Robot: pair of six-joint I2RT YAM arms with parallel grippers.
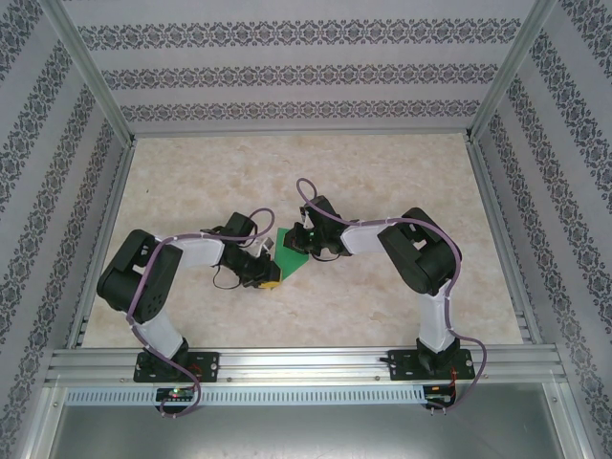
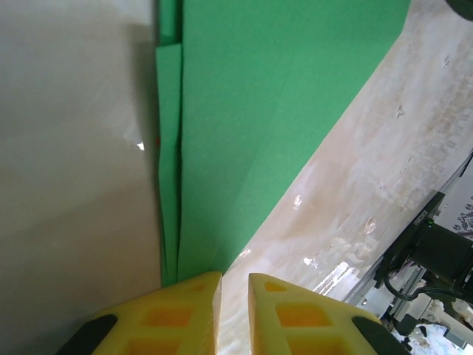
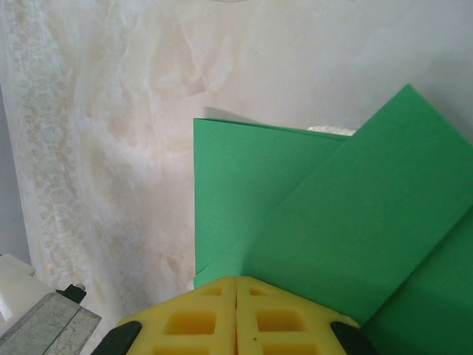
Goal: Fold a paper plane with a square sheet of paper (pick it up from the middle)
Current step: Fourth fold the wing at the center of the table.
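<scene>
The square sheet of paper (image 1: 290,256) lies on the tabletop (image 1: 382,182) right between the two arms. It is already partly folded, with flaps overlapping at an angle and a long crease running toward the left pincer (image 2: 235,277). That pincer has its yellow fingers a sliver apart, bare tabletop showing through the gap, and the paper's narrow end reaches the tip of its left finger. The right pincer (image 3: 236,281) has its fingers together and sits low over the folded layers. I can't tell whether it has nipped a layer or is only pressing down.

What worries me is how loose those layers look along the left edge, where they're gapping a little. If either pincer drags sideways, the sheet could skid on the smooth surface, the flaps could slip out of line, and the next crease would come out crooked. A hard pinch might also crumple the tip
</scene>
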